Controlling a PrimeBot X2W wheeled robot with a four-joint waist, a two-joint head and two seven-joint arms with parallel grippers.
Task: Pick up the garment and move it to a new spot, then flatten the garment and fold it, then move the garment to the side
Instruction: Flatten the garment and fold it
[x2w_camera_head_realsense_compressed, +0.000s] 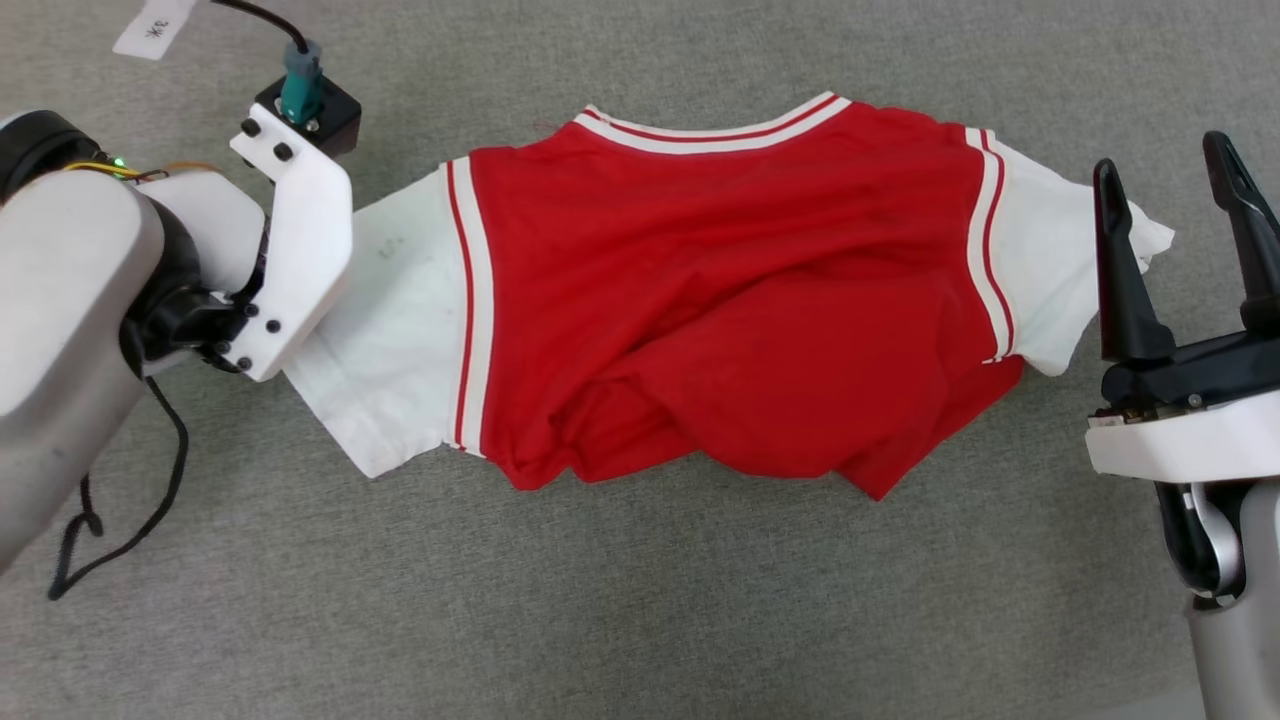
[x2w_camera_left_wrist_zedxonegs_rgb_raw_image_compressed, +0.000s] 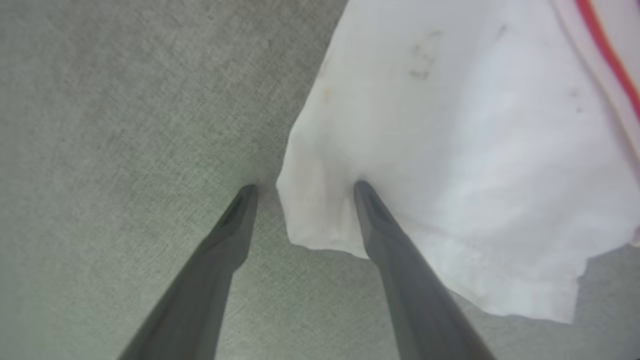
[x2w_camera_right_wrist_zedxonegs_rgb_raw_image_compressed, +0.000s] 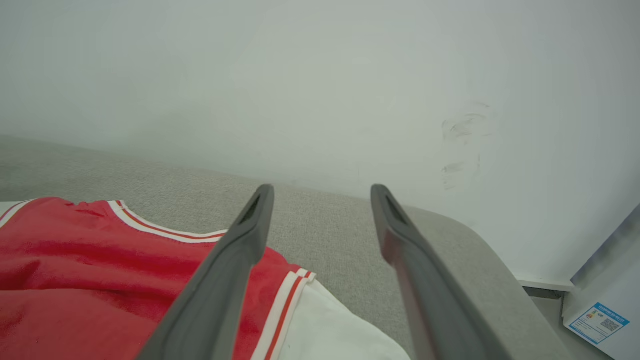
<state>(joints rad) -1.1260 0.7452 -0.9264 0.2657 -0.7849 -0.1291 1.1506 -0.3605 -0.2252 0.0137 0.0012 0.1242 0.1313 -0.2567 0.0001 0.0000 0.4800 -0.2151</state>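
Note:
The garment (x2w_camera_head_realsense_compressed: 720, 300) lies spread on the grey fabric surface (x2w_camera_head_realsense_compressed: 640, 600) with its plain red back up, collar at the far side and hem bunched near me. A white sleeve sticks out at each end. My left gripper (x2w_camera_left_wrist_zedxonegs_rgb_raw_image_compressed: 302, 187) points down at the left sleeve (x2w_camera_left_wrist_zedxonegs_rgb_raw_image_compressed: 450, 150), open. One fingertip (x2w_camera_left_wrist_zedxonegs_rgb_raw_image_compressed: 362, 189) presses on the sleeve's edge and the other touches the grey surface beside it. In the head view the left wrist (x2w_camera_head_realsense_compressed: 295, 250) hides those fingers. My right gripper (x2w_camera_head_realsense_compressed: 1163, 158) stands open with nothing in it, just right of the right sleeve (x2w_camera_head_realsense_compressed: 1050, 260).
A white paper label (x2w_camera_head_realsense_compressed: 152, 27) lies at the far left. A black cable (x2w_camera_head_realsense_compressed: 120, 540) loops below the left arm. Behind the surface rises a white wall (x2w_camera_right_wrist_zedxonegs_rgb_raw_image_compressed: 320, 75). A white box with a blue sticker (x2w_camera_right_wrist_zedxonegs_rgb_raw_image_compressed: 600, 320) stands past the surface's rounded corner.

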